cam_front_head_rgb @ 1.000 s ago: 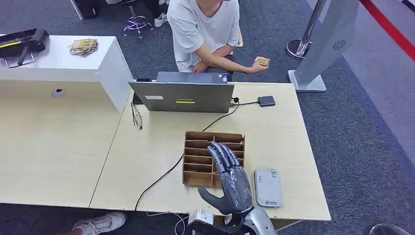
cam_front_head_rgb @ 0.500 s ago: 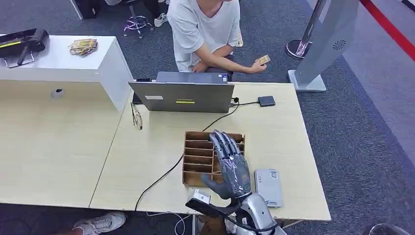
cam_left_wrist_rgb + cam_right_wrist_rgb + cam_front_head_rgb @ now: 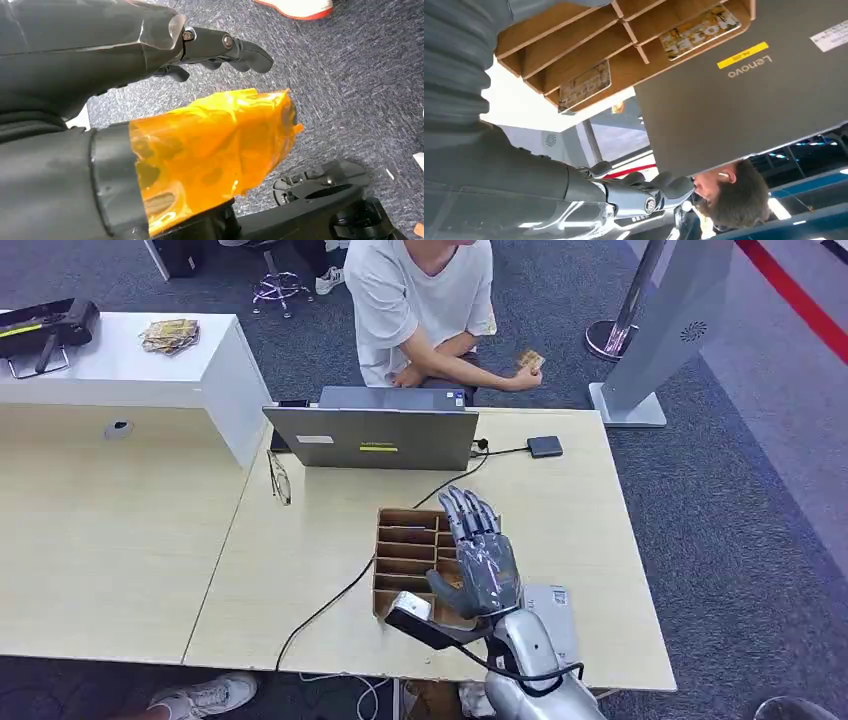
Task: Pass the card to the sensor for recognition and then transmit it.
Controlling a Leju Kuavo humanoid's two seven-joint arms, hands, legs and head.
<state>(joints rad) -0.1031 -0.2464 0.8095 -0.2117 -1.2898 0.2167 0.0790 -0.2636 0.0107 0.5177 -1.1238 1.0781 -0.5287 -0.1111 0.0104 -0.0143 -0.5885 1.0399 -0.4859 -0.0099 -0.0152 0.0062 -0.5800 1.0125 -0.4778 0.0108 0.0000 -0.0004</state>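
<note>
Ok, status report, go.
Right hand open over the wooden rack, holding nothing. Left hand hanging, empty. Cards in rack slots. Nothing blocking.

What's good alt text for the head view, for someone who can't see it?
The robot's right hand, fingers spread and holding nothing, hovers over a wooden slotted card rack on a light desk. A grey card reader lies beside it; behind a laptop, a seated person holds a card.
</note>
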